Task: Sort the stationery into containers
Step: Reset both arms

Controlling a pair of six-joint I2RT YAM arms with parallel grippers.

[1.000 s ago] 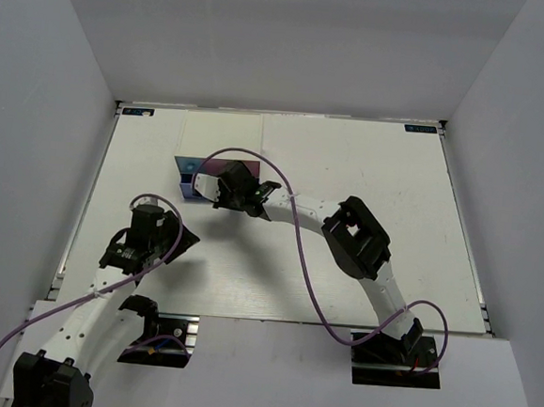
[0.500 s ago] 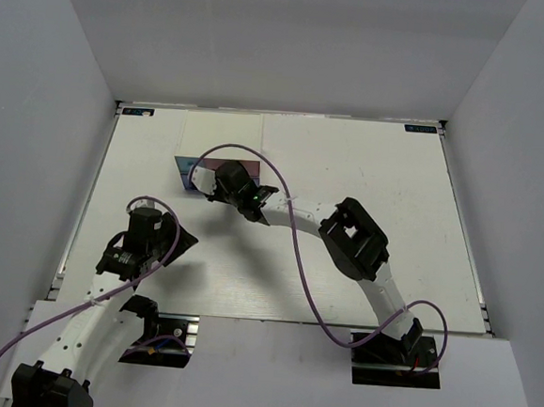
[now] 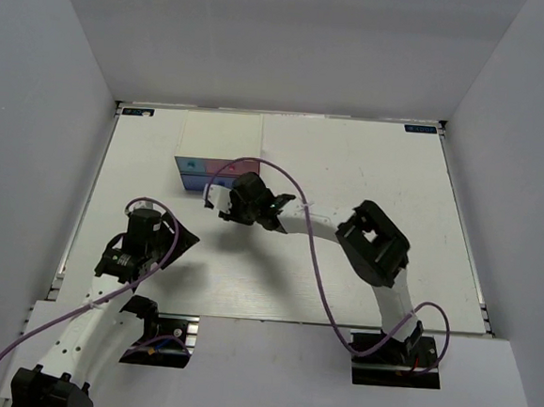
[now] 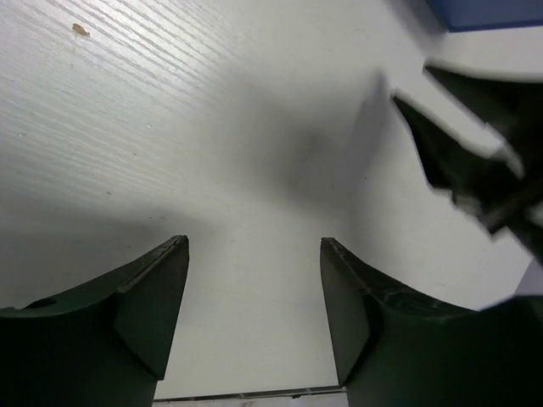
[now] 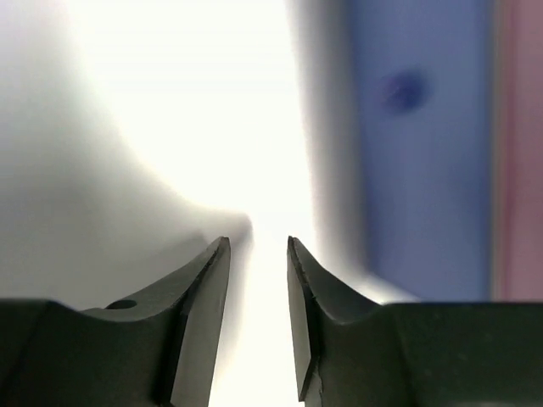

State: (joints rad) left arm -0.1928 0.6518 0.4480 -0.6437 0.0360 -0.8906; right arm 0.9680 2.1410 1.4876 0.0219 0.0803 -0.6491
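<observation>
Left gripper [image 4: 253,248]: fingers wide apart, holding nothing.
Right gripper [image 5: 257,246]: fingers a little apart, empty, near the blue drawer [image 5: 416,153].
Tan speck [image 4: 81,30]: just a crumb of dirt, on the table [image 4: 170,127].

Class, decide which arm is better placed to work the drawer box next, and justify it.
Right. The right gripper sits just in front of the drawer box, open and empty, its camera facing a blue drawer front. The left gripper is farther away at the near left.

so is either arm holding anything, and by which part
Nothing is held. The left fingers stand apart with nothing between them; the right fingers show an empty gap too.
</observation>
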